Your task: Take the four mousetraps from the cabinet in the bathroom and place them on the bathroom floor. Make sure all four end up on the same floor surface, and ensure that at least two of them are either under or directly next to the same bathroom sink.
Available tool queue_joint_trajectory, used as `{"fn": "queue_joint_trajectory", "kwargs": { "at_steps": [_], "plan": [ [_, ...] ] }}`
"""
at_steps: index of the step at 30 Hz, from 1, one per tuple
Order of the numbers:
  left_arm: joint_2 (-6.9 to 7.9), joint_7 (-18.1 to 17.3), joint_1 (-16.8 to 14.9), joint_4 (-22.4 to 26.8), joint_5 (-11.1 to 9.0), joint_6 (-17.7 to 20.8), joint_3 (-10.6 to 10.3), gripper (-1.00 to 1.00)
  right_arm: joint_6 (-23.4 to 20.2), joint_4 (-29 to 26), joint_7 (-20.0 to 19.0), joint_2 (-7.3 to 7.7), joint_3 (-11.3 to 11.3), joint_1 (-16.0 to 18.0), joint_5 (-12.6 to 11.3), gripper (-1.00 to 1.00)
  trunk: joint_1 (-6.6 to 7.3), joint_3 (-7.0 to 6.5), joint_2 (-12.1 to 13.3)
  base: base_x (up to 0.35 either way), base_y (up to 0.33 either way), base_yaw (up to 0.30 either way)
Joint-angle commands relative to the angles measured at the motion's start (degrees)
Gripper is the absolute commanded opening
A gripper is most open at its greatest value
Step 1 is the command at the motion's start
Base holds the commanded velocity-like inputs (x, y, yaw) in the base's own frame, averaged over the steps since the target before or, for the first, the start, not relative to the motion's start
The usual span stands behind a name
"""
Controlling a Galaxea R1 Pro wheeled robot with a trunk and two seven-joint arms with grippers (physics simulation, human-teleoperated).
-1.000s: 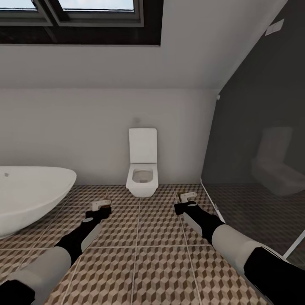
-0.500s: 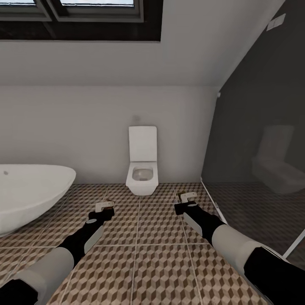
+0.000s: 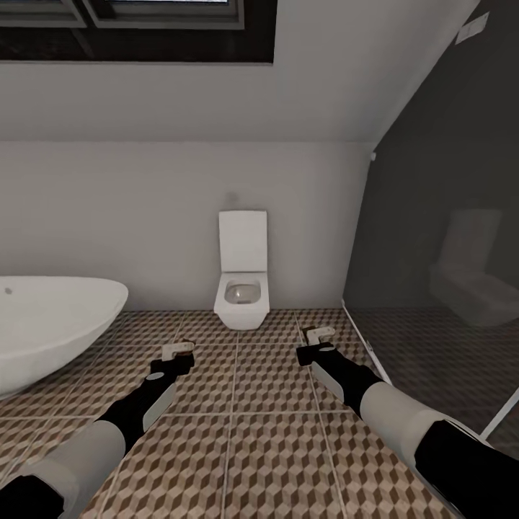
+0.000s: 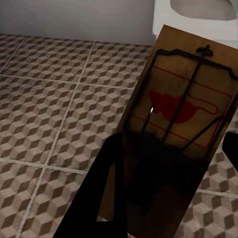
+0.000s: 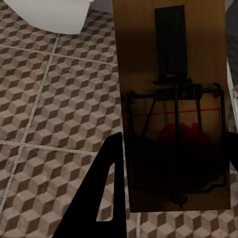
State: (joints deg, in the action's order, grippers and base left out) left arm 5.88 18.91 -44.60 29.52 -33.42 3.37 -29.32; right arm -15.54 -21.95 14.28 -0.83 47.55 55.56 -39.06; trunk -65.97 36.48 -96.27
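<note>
white walls [image 3: 108,209] and a sloped ceiling close in a bathroom, with a dark-framed window [image 3: 144,29] set high at the head view's upper left. a dark glass shower partition [image 3: 440,238] stands on the right and carries a faint reflection of the toilet. the bathroom floor [image 3: 245,440] spreads across the lower half in large tiles printed with brown, beige and white cubes, split by pale grout lines. an oval white tub [image 3: 50,324] sits at the left edge, and a white wall-hung toilet [image 3: 243,285] with its lid raised hangs on the far wall between tub and glass.

both arms reach forward and low over the tiles, well apart from each other. the left claw [image 3: 177,355] is clamped on a mousetrap [image 3: 177,350]; in the left wrist view this mousetrap [image 4: 183,119] is a brown wooden board with dark wire parts and a red mark, tilted, its near end gripped between the dark fingers [image 4: 106,198] of the left claw [image 4: 168,198], the toilet's base just beyond it. the right claw [image 3: 318,340] likewise grips a second mousetrap [image 3: 320,334]; in the right wrist view that mousetrap [image 5: 171,99] stands lengthwise out from the right claw [image 5: 171,198], wire spring and red mark toward the fingers [image 5: 106,193], held above the patterned tiles.
</note>
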Motion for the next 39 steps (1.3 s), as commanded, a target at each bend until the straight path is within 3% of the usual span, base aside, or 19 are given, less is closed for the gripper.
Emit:
{"fn": "queue_joint_trajectory", "kwargs": {
  "at_steps": [1, 39],
  "plan": [
    [0.18, 0.61, -0.05, 0.23, -0.25, 0.26, -0.49, -1.00, -0.20, -0.11, 0.58, 0.04, 0.51, 0.07, -0.49, -1.00, -0.22, 0.24, -0.45, 0.000, 0.000, 0.000],
    [0.74, 0.61, -0.05, 3.45, -0.24, 0.76, -0.25, -1.00, -0.20, 1.04, 0.58, -0.13, 0.53, 0.07, -0.50, -1.00, -8.57, 7.07, -15.69, 0.000, 0.000, 0.000]
  ]
}}
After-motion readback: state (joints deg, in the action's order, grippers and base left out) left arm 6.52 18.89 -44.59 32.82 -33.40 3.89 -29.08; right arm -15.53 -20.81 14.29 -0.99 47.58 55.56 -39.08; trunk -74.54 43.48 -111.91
